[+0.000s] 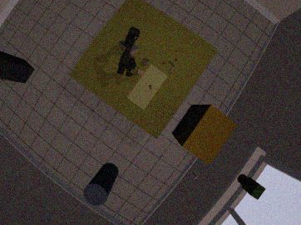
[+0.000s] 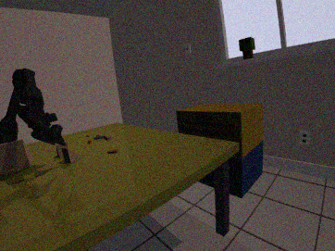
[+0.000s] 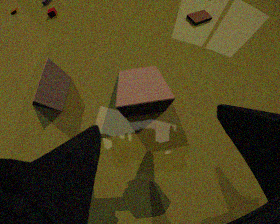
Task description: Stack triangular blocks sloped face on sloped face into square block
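Observation:
One triangular block (image 3: 145, 86) (image 1: 140, 71) is pinkish, with a broad face up and a dark side toward me in the wrist view. The other triangular block (image 3: 52, 86) (image 1: 145, 61) is duller and purplish, standing apart to its left. Which faces slope is hard to tell in the dim light. My gripper (image 3: 160, 121) (image 1: 125, 72) is open and empty, its fingers wide apart low in the wrist view. The pinkish block shows beyond and between the fingertips there. In the exterior view the fingers are low, and partly hide the blocks; contact cannot be told.
The yellow table (image 1: 112, 22) (image 2: 153, 168) also bears a small reddish-brown block (image 3: 199, 17) (image 1: 150, 86) (image 2: 112, 152). Small red pieces (image 3: 52, 13) (image 2: 89, 142) and a dark piece (image 1: 171, 64) lie farther off. A large pinkish object (image 2: 16, 156) stands near the arm. Pale light patches cross the table.

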`<state>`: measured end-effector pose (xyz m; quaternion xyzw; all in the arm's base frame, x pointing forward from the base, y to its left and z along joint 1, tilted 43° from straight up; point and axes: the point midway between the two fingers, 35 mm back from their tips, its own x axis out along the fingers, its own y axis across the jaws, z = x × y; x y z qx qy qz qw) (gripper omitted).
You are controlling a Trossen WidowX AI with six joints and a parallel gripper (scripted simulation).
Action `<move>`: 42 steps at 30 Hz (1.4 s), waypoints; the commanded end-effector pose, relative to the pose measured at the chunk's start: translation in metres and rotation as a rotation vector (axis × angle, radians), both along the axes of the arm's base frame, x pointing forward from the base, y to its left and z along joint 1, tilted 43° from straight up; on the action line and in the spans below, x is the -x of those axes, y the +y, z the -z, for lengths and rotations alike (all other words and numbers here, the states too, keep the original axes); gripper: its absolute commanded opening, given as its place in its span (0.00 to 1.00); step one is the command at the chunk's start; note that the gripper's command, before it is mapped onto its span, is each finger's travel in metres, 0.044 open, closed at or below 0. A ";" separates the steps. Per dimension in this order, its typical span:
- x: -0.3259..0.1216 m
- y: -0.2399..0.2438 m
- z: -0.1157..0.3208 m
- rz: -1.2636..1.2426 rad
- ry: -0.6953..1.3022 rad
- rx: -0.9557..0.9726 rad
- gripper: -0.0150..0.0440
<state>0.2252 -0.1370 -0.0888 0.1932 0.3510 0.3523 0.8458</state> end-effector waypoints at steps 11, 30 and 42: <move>-0.010 0.016 0.014 0.010 0.014 -0.006 1.00; -0.025 0.038 0.029 0.013 0.016 -0.002 1.00; -0.034 0.055 0.036 0.012 0.011 -0.007 1.00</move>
